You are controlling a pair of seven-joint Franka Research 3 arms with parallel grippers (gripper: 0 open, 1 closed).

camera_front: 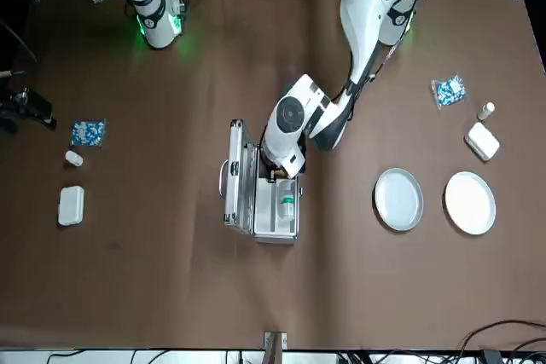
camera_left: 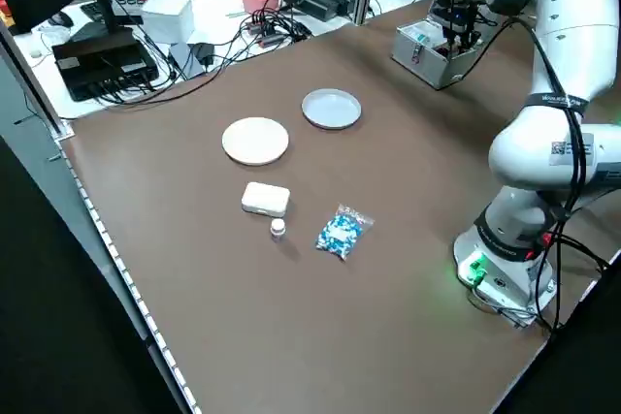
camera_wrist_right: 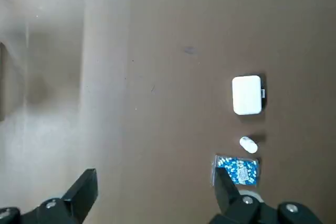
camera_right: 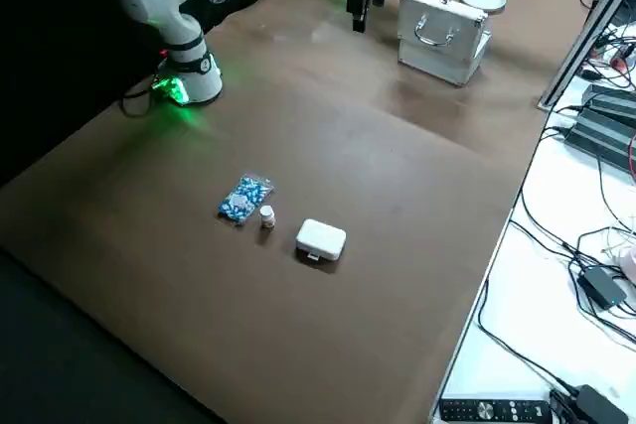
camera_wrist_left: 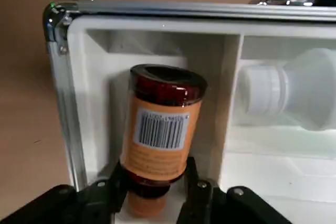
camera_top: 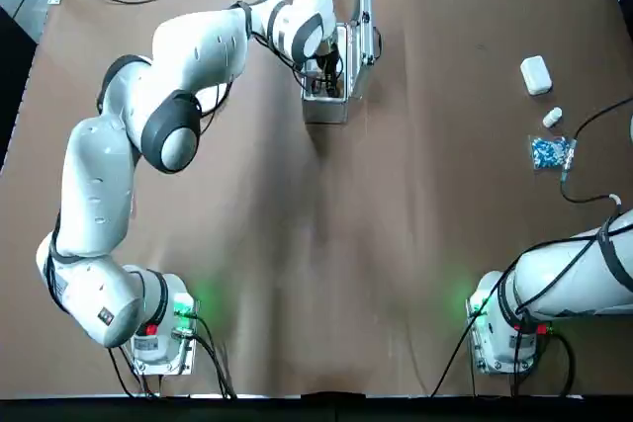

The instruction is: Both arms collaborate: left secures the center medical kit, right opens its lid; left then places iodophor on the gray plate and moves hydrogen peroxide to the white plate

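Note:
The medical kit (camera_front: 275,207) stands at the table's middle with its lid (camera_front: 236,185) swung upright, handle facing out. My left gripper (camera_wrist_left: 152,181) reaches down into the kit and is part open around the iodophor (camera_wrist_left: 160,124), a dark brown bottle with an orange label, the fingers near its cap inside one compartment. The hydrogen peroxide (camera_front: 287,205) lies in the compartment beside it. On the robot's left side sit the gray plate (camera_front: 398,199) and the white plate (camera_front: 469,203), both bare. My right gripper (camera_wrist_right: 155,178) hangs open, high over the table's right side, holding nothing.
A white case (camera_front: 483,141), a small vial (camera_front: 485,111) and a blue packet (camera_front: 449,90) lie beyond the plates. A matching case (camera_wrist_right: 247,95), vial (camera_wrist_right: 248,144) and packet (camera_wrist_right: 237,169) lie under the right gripper. Cables and desks border the table's far edge.

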